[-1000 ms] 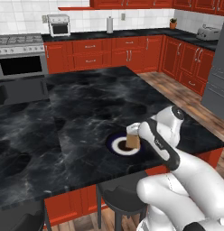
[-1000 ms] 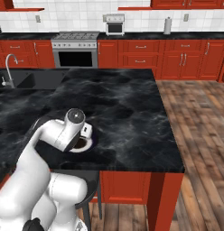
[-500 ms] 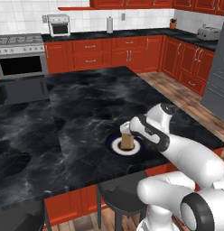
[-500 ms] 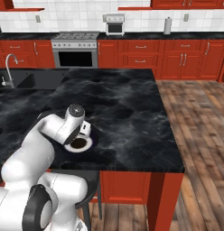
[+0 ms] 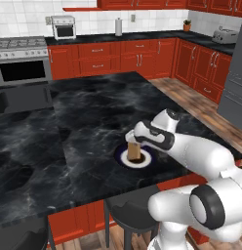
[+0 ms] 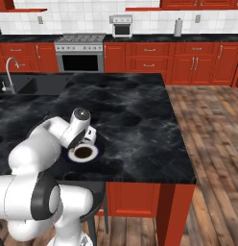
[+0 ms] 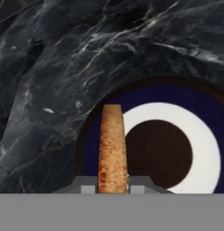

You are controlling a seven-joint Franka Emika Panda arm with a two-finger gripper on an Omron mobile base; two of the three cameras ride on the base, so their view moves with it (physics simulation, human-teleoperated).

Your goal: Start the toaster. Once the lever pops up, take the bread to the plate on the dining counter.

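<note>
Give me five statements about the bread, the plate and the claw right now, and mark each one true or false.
1. The claw is shut on the bread. True.
2. The bread lies flat on the plate. False: it stands on edge, held over the plate.
3. The plate sits on the black marble dining counter. True.
4. The plate is plain white all over. False: it is dark navy with a white inner ring.
5. The toaster stands right beside the plate. False: it is far off on the wall counter in the back corner.
</note>
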